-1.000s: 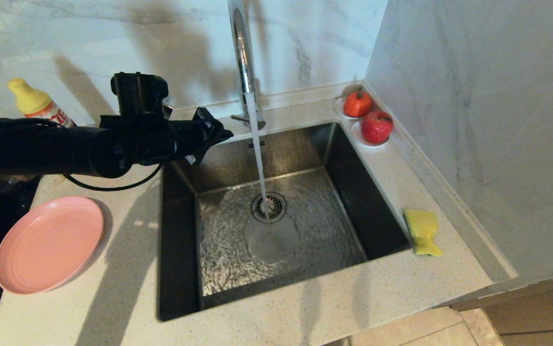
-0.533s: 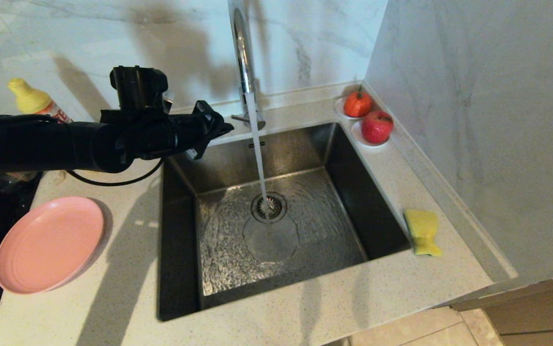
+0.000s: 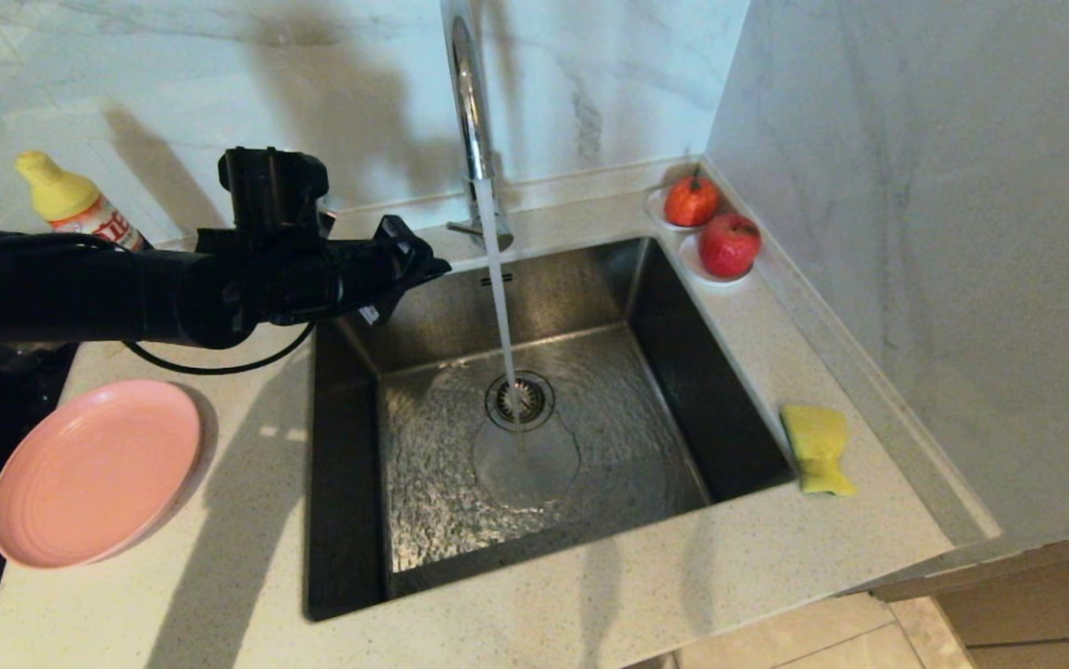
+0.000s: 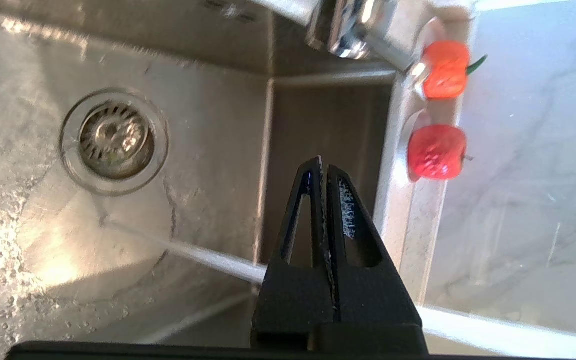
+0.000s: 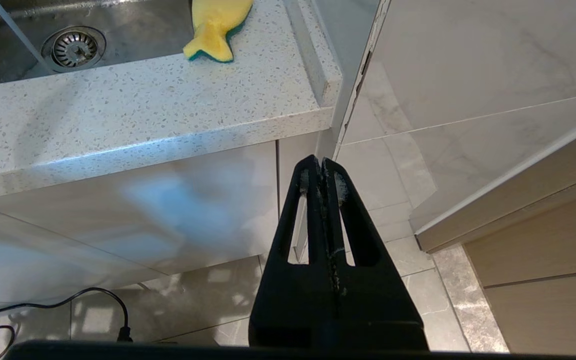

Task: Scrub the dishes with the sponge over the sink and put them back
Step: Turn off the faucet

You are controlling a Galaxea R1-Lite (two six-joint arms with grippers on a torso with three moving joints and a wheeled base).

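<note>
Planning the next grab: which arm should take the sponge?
Right, likely. The sponge lies on the counter right of the sink; the left gripper, shut, hovers across it at the far-left corner.

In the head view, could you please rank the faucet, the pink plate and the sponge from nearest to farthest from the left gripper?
1. Faucet: just beside the shut left gripper, at the sink's back rim.
2. Pink plate: on the counter left of the sink.
3. Sponge: on the counter right of the sink.

Left arm: stretched out level, reaching in from the left
Left pincer (image 3: 436,265): fingers pressed together, holding nothing (tips pointing sideways)
Right pincer (image 5: 322,167): fingers pressed together, empty, hanging low
</note>
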